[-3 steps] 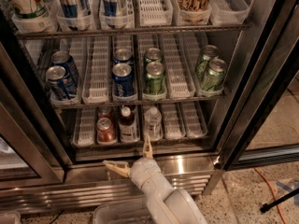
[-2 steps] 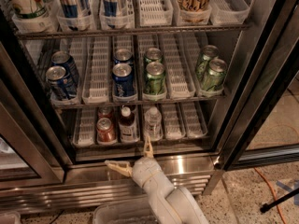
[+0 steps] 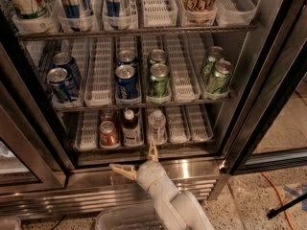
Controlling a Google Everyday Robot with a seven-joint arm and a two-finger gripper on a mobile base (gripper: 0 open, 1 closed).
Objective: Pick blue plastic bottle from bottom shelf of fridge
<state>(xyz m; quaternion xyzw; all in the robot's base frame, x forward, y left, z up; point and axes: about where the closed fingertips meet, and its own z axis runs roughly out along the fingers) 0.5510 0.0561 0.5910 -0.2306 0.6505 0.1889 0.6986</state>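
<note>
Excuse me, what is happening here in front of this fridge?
A robot arm is working at the open fridge. Its gripper is open and empty, low in front of the shiny base panel, just below the bottom shelf. The reddish-brown plastic bottle stands there untouched, between a red can and a clear water bottle. Nothing is grasped yet.

My cream end effector (image 3: 131, 154), fingers spread, hangs before the black-framed fridge's (image 3: 268, 80) shiny steel base. On the bottom shelf's (image 3: 178, 128) white slotted trays, near its front edge: small plastic bottle (image 3: 130, 127), white cap, reddish-brown liquid, pale label; red can (image 3: 108, 133); clear water bottle (image 3: 157, 126).
</note>
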